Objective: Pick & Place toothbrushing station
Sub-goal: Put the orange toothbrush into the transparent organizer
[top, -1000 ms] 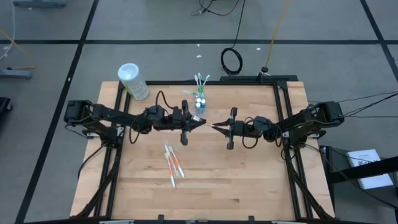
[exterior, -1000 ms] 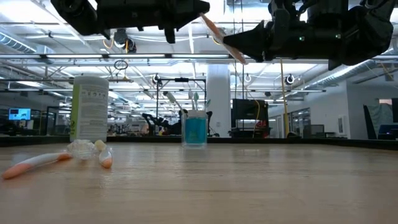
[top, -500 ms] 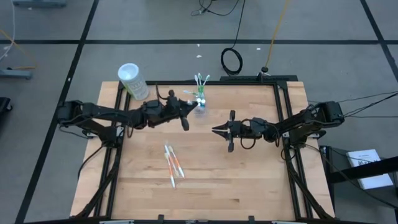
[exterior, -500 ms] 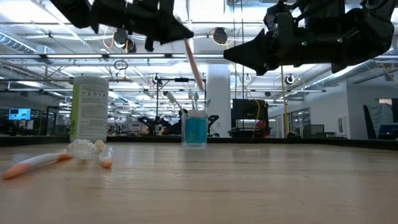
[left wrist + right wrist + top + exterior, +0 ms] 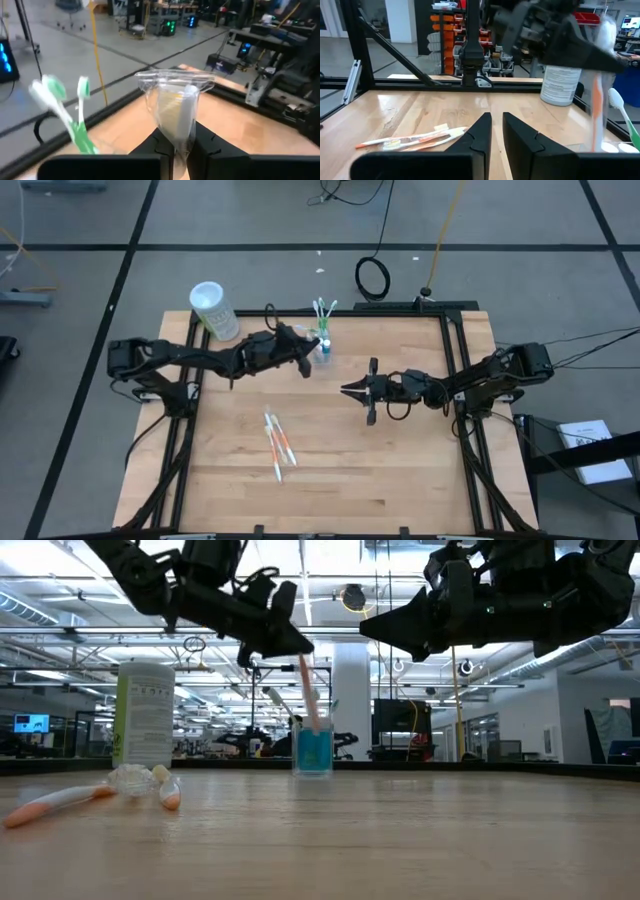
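Left tool now over cup, clamped on wrapped toothbrush, right tool together.

In the high view the left gripper covers part of the clear cup at twelve o'clock, so the cup's contents are too small to sort. The orange toothbrush runs into the gripper's dark body, its top hidden. In the left wrist view the green brushes are blurred and cut off. The right wrist view blurs that orange brush.
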`<state>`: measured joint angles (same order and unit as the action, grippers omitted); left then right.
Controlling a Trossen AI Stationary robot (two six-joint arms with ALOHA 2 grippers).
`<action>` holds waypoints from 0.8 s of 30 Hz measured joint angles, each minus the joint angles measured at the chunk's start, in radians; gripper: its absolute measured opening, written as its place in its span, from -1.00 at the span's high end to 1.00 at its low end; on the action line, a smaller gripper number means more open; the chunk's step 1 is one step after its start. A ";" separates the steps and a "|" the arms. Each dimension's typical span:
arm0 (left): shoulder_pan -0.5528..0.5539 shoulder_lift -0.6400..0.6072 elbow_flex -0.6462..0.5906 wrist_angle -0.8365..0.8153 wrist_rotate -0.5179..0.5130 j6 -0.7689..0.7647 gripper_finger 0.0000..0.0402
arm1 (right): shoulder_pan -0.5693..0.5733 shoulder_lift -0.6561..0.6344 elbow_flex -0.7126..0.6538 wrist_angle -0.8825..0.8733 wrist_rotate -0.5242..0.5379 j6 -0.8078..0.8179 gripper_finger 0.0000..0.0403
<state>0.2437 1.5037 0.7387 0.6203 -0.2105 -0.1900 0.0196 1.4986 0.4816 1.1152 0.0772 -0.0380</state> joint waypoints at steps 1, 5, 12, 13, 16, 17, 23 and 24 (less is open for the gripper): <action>0.005 0.010 0.000 0.001 0.001 -0.014 0.85 | 0.000 0.000 0.000 0.000 0.000 0.000 0.80; 0.011 0.059 0.000 0.046 0.041 -0.029 0.93 | 0.000 0.000 0.000 -0.003 0.000 0.000 0.80; 0.011 0.142 0.000 0.109 0.061 -0.093 0.85 | 0.000 0.000 0.000 -0.006 0.000 -0.001 0.80; 0.011 0.152 0.000 0.111 0.061 -0.102 0.85 | 0.000 0.000 0.000 -0.006 0.000 -0.001 0.80; 0.011 0.178 0.000 0.144 0.061 -0.108 0.92 | 0.000 0.000 0.000 -0.006 0.000 -0.001 0.80; 0.011 0.183 0.000 0.152 0.061 -0.108 0.94 | 0.000 0.000 0.000 -0.006 0.000 -0.001 0.80; 0.012 0.188 0.000 0.154 0.051 -0.109 0.81 | 0.000 0.000 0.000 -0.010 0.000 -0.002 0.80; 0.012 0.188 0.000 0.153 0.042 -0.109 0.78 | 0.000 0.000 0.000 -0.010 0.000 -0.001 0.80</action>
<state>0.2562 1.6913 0.7387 0.7729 -0.1681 -0.2993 0.0196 1.4986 0.4816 1.1049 0.0776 -0.0393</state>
